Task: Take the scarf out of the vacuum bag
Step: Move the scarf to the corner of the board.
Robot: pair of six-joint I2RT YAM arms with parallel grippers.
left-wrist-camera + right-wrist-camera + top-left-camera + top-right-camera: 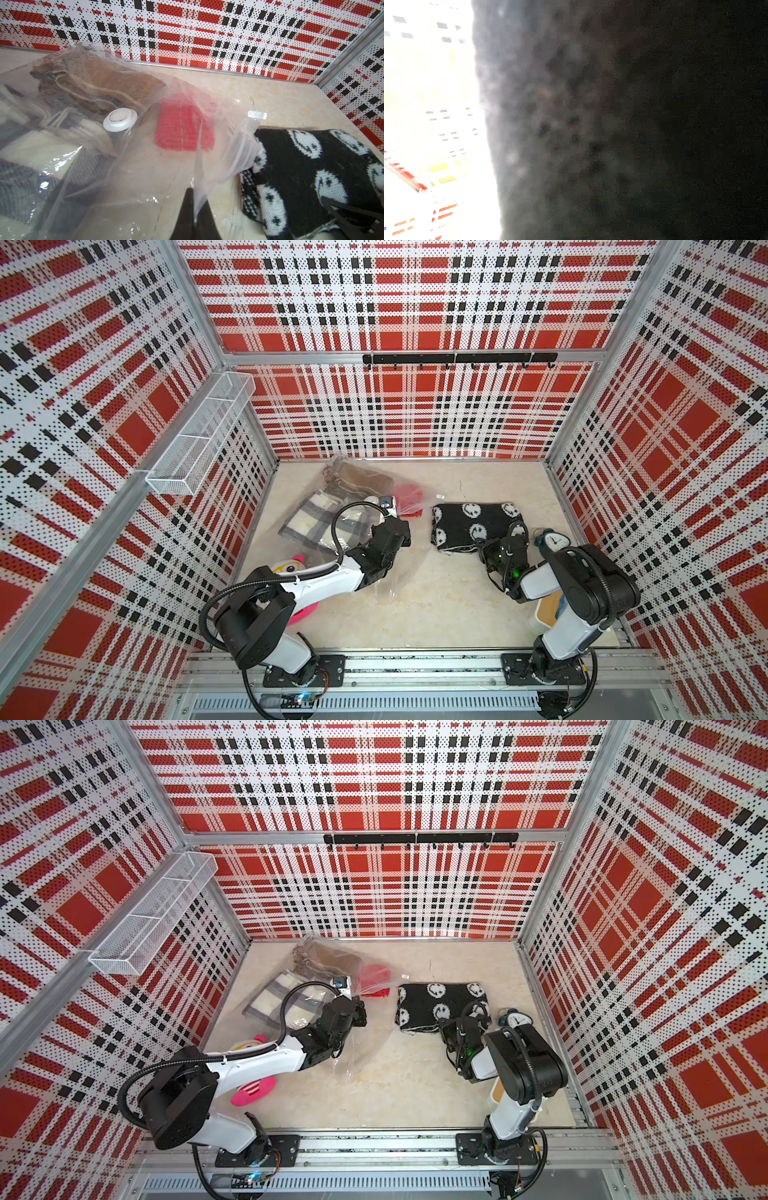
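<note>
Left wrist view: left jaws pinch the bag (pixel 135 176); right jaws, closed, seemingly grip the scarf (pixel 291 162), which lies on the table.

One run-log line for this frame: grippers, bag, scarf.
left gripper: shut on vacuum bag edge | right gripper: shut at near edge of black scarf, grip unclear | scarf: on table, outside bag

Black scarf (pixel 473 522), white smiley faces; clear vacuum bag (pixel 145 176) shows red knit (pixel 182 128), grey-and-cream check cloth (pixel 316 522), brown cloth (pixel 99 83); walls (pixel 415 302) plaid in red, white, black.
</note>
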